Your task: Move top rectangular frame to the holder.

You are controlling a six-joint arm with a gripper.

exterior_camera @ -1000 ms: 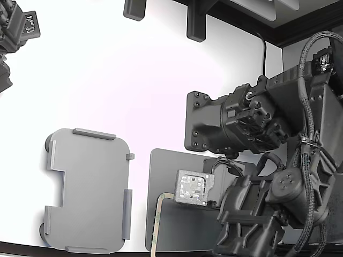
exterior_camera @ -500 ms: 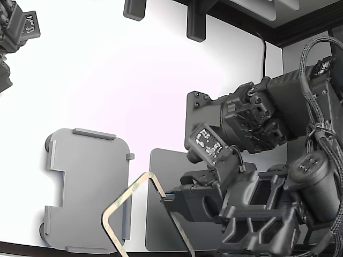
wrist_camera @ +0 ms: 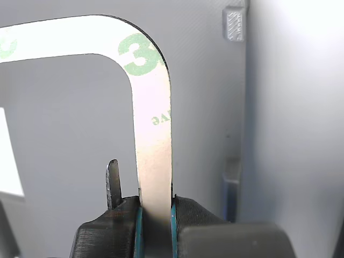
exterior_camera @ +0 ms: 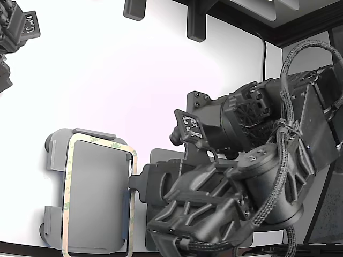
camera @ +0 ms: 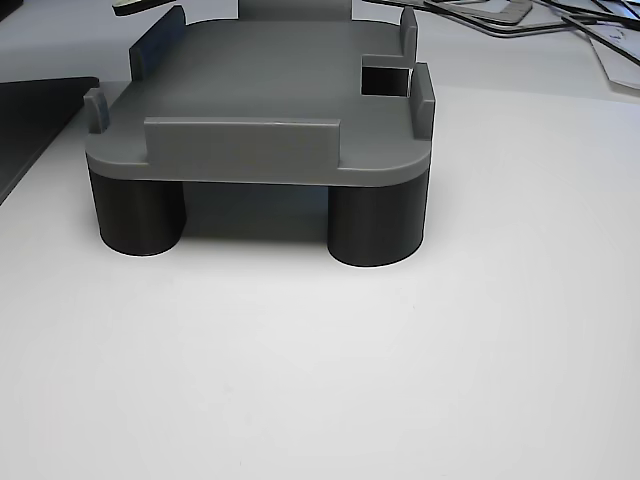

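Note:
The cream rectangular frame [exterior_camera: 68, 193] with faint green marks hangs over the light grey holder [exterior_camera: 96, 187] at the exterior view's lower left, and its outline nearly matches the holder's edge. My gripper [exterior_camera: 132, 183] is shut on the frame's long side nearest the arm. In the wrist view the fingers [wrist_camera: 121, 228] pinch the frame's strip [wrist_camera: 153, 134] at my gripper [wrist_camera: 156, 212], with the holder's floor [wrist_camera: 204, 107] and a raised tab [wrist_camera: 234, 24] behind. In the other view the holder [camera: 270, 90] stands on dark round legs, and its top looks bare.
A darker grey flat mat [exterior_camera: 161, 160] lies beside the holder, mostly under my arm. Another arm's black parts [exterior_camera: 16, 32] sit at the exterior view's upper left. Dark posts [exterior_camera: 195, 24] stand at the back. Thin black-edged frames lie behind the holder. The table's front edge [exterior_camera: 21, 247] is close.
The frame was brought in from beyond the exterior view's bottom edge, swung tilted towards the exterior view's left, and now hangs level over the holder. My arm has stretched out to the left with it.

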